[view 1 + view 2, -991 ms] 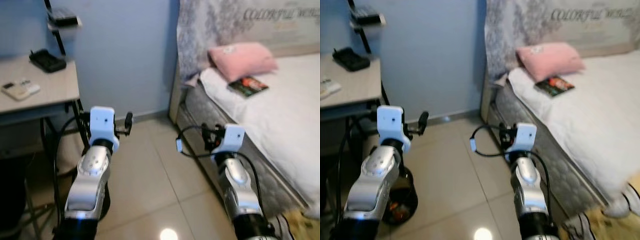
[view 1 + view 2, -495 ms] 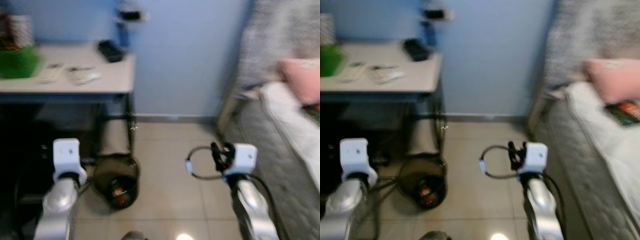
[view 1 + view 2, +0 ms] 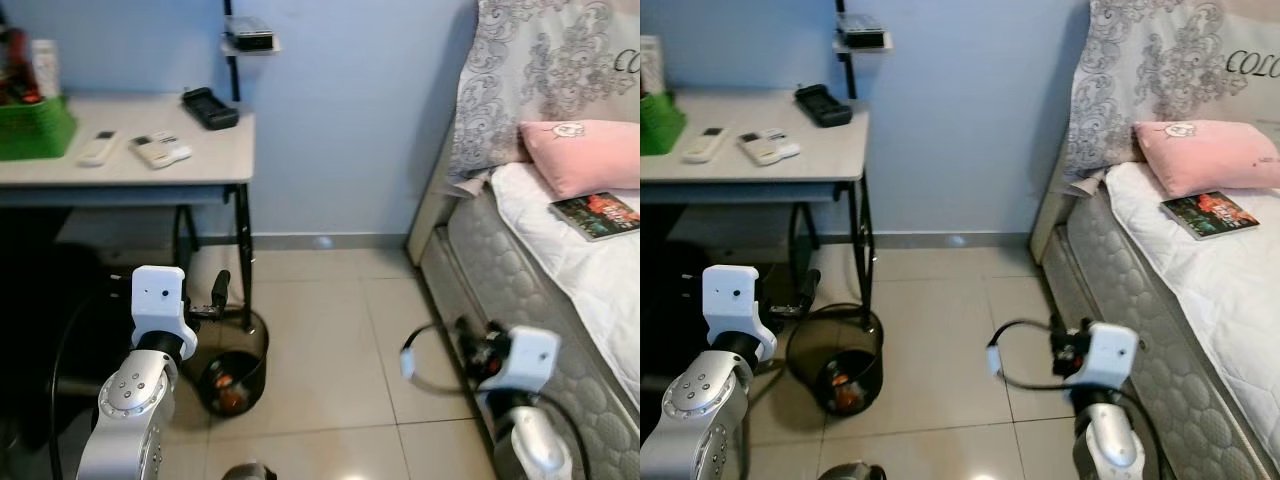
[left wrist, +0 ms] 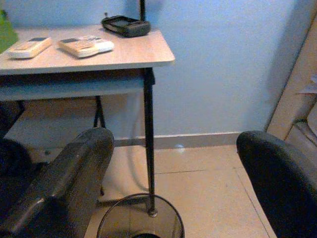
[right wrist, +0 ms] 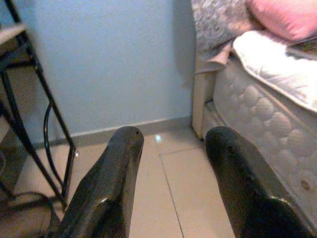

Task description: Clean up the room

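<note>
We are standing beside the bed point(image 3: 560, 290), holding both tools up over the tiled floor. Our left tool point(image 4: 173, 183) is hanging wide open and empty above the black wire bin point(image 3: 234, 362), which is sitting at the leg of the surface point(image 3: 130, 165), away from the bed. Our right tool point(image 5: 171, 186) is gaping open, gripping nothing, near the mattress side. A book point(image 3: 595, 214) is lying on the bed beside the pink pillow point(image 3: 580, 155).

Silver arms, white wrist blocks, black cables, black jaws.
</note>
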Controlling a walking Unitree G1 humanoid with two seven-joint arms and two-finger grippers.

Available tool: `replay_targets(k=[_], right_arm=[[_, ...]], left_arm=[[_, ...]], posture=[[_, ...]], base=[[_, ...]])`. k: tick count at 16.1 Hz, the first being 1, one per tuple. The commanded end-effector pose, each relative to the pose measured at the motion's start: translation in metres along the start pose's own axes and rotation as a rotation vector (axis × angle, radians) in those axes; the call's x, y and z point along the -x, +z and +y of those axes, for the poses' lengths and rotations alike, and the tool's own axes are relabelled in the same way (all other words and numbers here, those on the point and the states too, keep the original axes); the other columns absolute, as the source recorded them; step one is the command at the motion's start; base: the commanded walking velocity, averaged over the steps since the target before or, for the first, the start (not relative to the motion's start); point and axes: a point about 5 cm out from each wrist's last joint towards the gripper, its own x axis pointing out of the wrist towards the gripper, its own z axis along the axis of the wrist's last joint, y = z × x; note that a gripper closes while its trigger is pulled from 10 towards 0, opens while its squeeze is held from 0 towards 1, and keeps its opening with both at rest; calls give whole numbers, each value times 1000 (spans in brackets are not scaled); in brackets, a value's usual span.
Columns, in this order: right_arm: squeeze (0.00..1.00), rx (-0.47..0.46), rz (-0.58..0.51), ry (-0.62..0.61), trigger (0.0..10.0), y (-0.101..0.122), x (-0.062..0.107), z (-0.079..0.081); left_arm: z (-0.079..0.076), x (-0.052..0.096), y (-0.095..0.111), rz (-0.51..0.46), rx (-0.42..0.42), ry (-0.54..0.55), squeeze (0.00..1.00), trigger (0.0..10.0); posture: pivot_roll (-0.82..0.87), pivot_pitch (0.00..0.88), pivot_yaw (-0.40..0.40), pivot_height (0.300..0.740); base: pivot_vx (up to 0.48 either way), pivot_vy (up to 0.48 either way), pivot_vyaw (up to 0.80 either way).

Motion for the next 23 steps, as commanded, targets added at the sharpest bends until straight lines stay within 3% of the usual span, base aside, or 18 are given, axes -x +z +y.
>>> replay_targets(k=[1, 2, 3, 5, 9, 13, 14, 15, 16, 17, 20, 23], right_arm=[[0, -59, -1, -91, 10000, -2, 2, -13], [0, -125, 25, -193, 10000, -9, 5, -24], [0, -104, 45, -202, 10000, -15, 5, -23], [0, -46, 4, -176, 10000, -13, 2, -13], [0, -36, -44, -178, 10000, -6, -9, -2], [0, -14, -69, -134, 10000, 0, -12, 7], [0, -30, -70, -111, 10000, 1, -8, 11], [0, -12, -42, -22, 10000, -1, 4, 13], [0, 6, 4, 39, 10000, -6, 17, 7], [0, 23, 18, 18, 10000, -7, 17, -3], [0, 16, 2, 34, 10000, 2, 6, 11], [0, 6, -5, 49, 10000, 5, 0, 15]], left_arm=[[-1, -2, 1, 4, 1, 0, 0, 10000], [-2, -5, 5, -8, 1, -7, 0, 10000], [-6, -13, 9, -17, -4, -40, 0, 10000], [-15, -27, 17, -23, -44, -153, 0, 10000], [-27, -41, 19, -30, -30, -200, 0, 10000], [-27, -41, 16, -14, 100, -80, 0, 10000], [-10, -42, 6, 117, 253, 80, 0, 10000], [-11, -34, 17, 45, 141, 10, 0, 10000], [-17, -23, 11, 51, 60, -99, 0, 10000], [-23, -12, 3, 55, 40, -182, 0, 10000], [-34, -17, 10, 25, 64, -269, 0, 10000], [-39, -20, 11, -1, 74, -295, 0, 10000]], posture=[[71, 0, -36, 728], [71, 0, -35, 728], [65, 0, -16, 728], [33, 0, 35, 728], [-20, 0, 58, 728], [-6, 0, 34, 728], [2, 0, 29, 728], [20, 0, 7, 728], [22, 0, 5, 728], [29, 0, -9, 728], [27, 0, -20, 728], [21, 0, -28, 728]], base=[[0, 0, 0], [0, 0, 0], [0, 0, 0], [0, 0, 0], [0, 0, -195], [0, 0, 0], [0, 0, 0], [0, 0, 0], [0, 0, 0], [0, 0, 0], [0, 0, 0], [0, 0, 0]])
